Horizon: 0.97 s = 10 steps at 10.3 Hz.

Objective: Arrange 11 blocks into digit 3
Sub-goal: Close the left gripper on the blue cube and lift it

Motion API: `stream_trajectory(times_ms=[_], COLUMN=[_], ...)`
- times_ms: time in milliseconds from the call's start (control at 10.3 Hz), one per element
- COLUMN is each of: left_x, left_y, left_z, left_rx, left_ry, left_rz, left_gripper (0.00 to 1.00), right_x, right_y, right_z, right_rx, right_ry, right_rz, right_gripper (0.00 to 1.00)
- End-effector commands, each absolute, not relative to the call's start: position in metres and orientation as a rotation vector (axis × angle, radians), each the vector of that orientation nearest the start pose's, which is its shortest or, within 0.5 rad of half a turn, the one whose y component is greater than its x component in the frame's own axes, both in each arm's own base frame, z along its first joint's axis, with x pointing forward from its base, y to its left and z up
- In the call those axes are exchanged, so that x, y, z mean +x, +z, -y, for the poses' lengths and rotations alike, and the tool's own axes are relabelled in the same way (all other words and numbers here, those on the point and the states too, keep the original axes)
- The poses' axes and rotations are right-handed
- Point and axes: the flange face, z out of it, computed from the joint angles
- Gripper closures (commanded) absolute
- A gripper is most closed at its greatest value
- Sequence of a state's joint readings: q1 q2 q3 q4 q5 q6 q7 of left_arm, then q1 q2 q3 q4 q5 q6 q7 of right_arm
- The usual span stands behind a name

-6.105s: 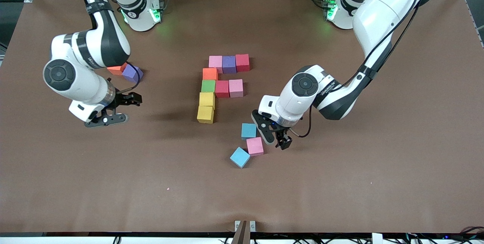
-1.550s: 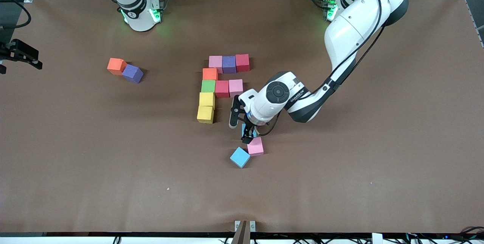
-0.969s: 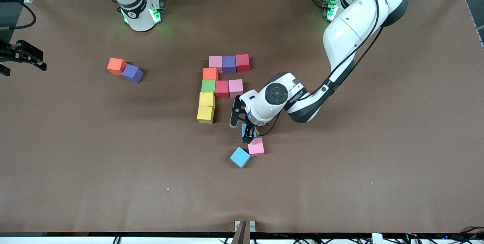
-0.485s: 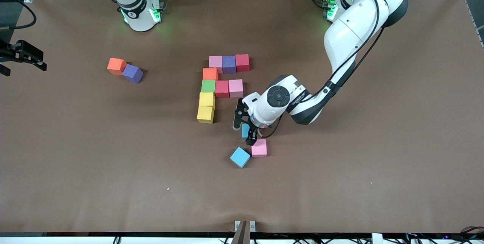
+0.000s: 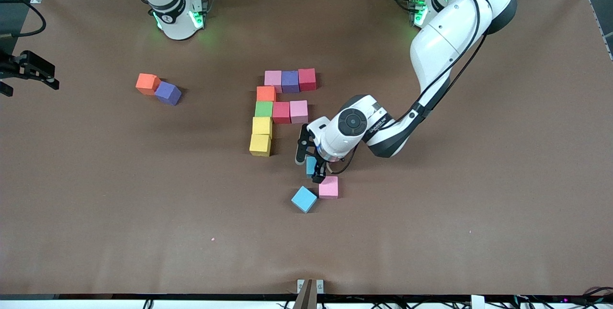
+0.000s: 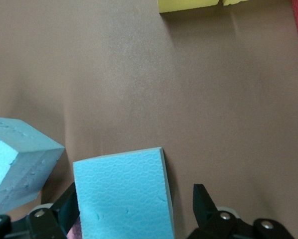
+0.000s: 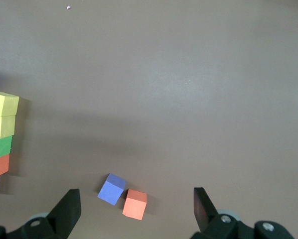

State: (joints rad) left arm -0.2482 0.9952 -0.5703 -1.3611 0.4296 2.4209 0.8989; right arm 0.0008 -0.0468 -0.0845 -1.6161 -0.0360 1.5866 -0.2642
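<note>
Presently the left gripper (image 6: pixel 134 209) is set down around a sky-blue block (image 6: pixel 121 196), its fingers (image 6: pixel 205 201) spread and straddling the cube; one finger is seen clear of the block's side, so no squeeze is yet made. In the front view the left gripper (image 5: pixel 313 167) sits low at the table, with the block (image 5: pixel 310 165) mostly hidden beneath it.

Just beside it lie a pink block (image 5: pixel 328 187) and a second sky-blue block (image 5: pixel 304 199), both nearer the camera. The partial figure of eight blocks lies farther from the camera: a pink, purple, red row on top, an orange, green, yellow, yellow column (image 5: pixel 262 120), and a red and pink pair as the middle bar.

Handling judgement: matte foam, so light, soft and grippy. A modest clamp on two opposite flat faces, near mid-height, should suffice; overclamping would likely dent the cube. The close pink neighbour could be nudged by a finger.

The right gripper (image 7: pixel 134 211) waits with jaws wide apart at the table's edge, holding nothing; an orange block (image 7: pixel 134 204) and purple block (image 7: pixel 111 188) lie toward that arm's end.
</note>
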Motion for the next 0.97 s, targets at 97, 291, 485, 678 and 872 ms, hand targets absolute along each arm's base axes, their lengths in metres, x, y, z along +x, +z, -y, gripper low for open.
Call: stream_trajectory(times_ms=[97, 291, 485, 678, 872], left_x=[0.59, 0.588, 0.589, 0.585, 0.578], left_y=[0.207, 0.208, 0.215, 0.22, 0.223], left_z=[0.468, 0.47, 0.47, 0.476, 0.486], left_rx=[-2.136, -2.158, -2.174, -2.296, -2.32], left_ry=[-0.376, -0.373, -0.359, -0.357, -0.359], left_rz=[-2.455, -2.439, -2.427, -2.334, -2.319], left_gripper=[0.43, 0.58, 0.68, 0.69, 0.69], right_x=[0.541, 0.541, 0.541, 0.54, 0.54], right_y=[0.634, 0.634, 0.633, 0.633, 0.633], right_z=[0.052, 0.053, 0.053, 0.053, 0.053], right_rx=[-3.161, -3.161, -3.161, -3.16, -3.16], right_ry=[-0.025, -0.025, -0.022, -0.02, -0.02], right_rz=[0.302, 0.299, 0.299, 0.299, 0.299], right_gripper=[0.0, 0.0, 0.0, 0.0, 0.0])
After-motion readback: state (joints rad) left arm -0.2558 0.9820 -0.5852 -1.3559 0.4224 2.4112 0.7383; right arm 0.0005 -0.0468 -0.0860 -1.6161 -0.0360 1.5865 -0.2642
